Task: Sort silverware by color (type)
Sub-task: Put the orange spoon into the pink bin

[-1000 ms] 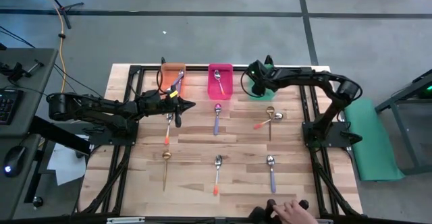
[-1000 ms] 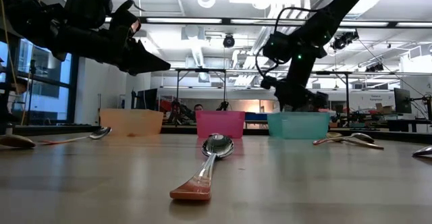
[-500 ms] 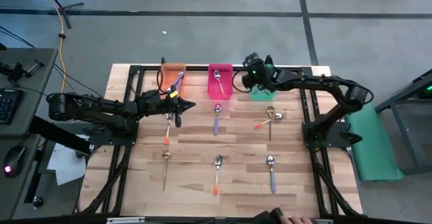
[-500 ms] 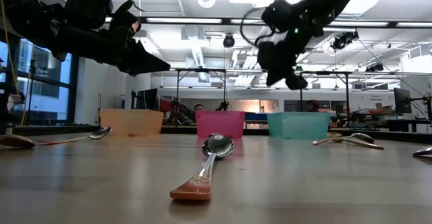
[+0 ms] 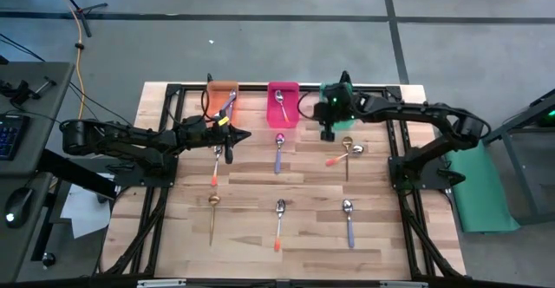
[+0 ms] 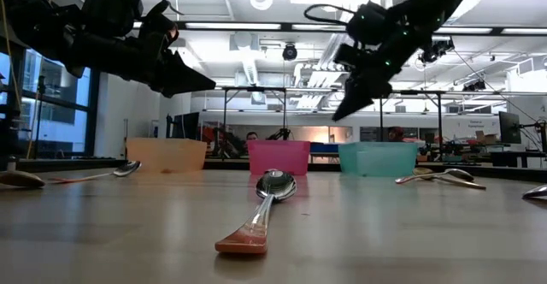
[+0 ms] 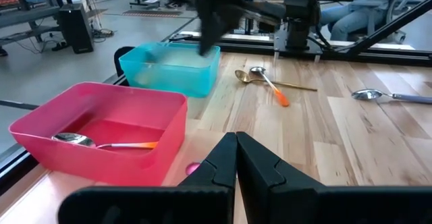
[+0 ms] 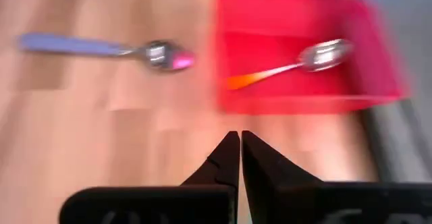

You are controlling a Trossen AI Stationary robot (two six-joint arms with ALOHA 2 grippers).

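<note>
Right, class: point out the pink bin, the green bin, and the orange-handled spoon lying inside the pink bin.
pink bin (image 7: 145, 158): left wrist view, on its near front wall.
green bin (image 7: 196, 75): left wrist view, on its side wall.
orange-handled spoon (image 7: 75, 139): left wrist view, on its silver bowl.

**Spoons: two binned, seven loose**

I see an orange-handled spoon (image 5: 282, 104) in the pink bin (image 5: 271, 114) and a purple-handled one (image 5: 228, 103) in the orange bin (image 5: 212, 103); on the table I count two purple-handled, three orange-handled and two gold spoons (image 5: 212, 214), all lying flat.
</note>
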